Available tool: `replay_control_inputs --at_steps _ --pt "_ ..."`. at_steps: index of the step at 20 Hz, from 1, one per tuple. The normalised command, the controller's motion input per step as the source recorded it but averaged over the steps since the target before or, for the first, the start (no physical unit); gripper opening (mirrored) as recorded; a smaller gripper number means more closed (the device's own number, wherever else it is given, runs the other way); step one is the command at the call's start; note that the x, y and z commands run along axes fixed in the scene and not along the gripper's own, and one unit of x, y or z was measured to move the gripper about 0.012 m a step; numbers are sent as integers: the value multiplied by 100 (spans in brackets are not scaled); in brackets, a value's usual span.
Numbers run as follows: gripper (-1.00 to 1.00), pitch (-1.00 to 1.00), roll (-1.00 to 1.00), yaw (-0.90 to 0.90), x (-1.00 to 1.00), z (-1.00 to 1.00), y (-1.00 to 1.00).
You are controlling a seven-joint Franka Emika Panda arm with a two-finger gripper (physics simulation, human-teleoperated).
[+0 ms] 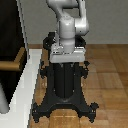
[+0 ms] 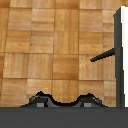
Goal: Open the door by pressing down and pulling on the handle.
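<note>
We judge the handle [image 1: 11, 63] a rigid brass lever, best gripped near its free end for leverage (it likely resists like a spring). It juts from the dark door [image 1: 10, 30] at the exterior view's left. The gripper [image 1: 68, 58] hangs well apart from it, touching nothing; its opening we cannot tell, fingers seemingly hidden.

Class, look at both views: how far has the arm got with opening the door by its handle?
Done: nothing visible yet. The door appears shut. In hand: the gripper hangs above the black pedestal, apart from the handle at the exterior view's left; the wrist view shows mostly wooden floor, with the handle off to one side. Left: reach the handle, press down, pull.
</note>
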Motion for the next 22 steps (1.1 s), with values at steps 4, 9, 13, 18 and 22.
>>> replay_control_inputs --at_steps 4,9,13,18,22 --pt "100 0 0 0 0 0 0" --pt "100 0 0 0 0 0 0" --pt "100 0 0 0 0 50 0" --pt "100 0 0 0 0 80 0" --pt "100 0 0 0 0 75 0"
